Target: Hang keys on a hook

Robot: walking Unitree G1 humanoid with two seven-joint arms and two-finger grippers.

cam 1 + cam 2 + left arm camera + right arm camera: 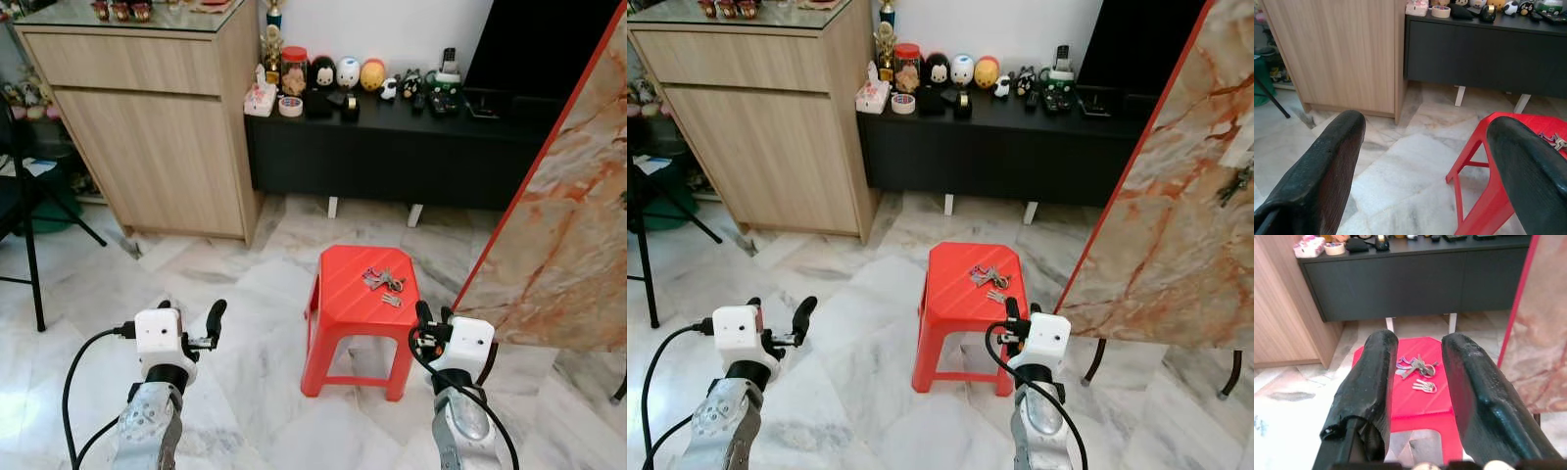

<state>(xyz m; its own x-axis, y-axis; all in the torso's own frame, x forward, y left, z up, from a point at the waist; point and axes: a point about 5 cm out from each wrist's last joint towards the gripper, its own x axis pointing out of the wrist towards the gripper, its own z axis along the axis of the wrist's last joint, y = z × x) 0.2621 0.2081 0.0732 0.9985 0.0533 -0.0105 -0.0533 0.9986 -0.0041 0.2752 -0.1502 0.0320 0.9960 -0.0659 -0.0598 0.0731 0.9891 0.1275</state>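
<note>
A bunch of keys (382,281) lies on top of a red plastic stool (343,304), with a smaller set of keys (1423,387) just beside it. My right gripper (434,313) is held low at the stool's near right corner. In the right wrist view its fingers (1376,382) stand open, with the keys seen between them, some way ahead. My left gripper (191,309) hovers over the floor left of the stool, open wide and holding nothing. A small dark fitting (1236,182) sticks out of the marble-patterned panel (568,225) on the right.
The tilted marble-patterned panel has a red edge and stands on thin legs right of the stool. A wooden cabinet (157,127) is at the back left. A black low sideboard (392,147) carries figurines. Black chair legs (29,245) stand at far left. The floor is marble.
</note>
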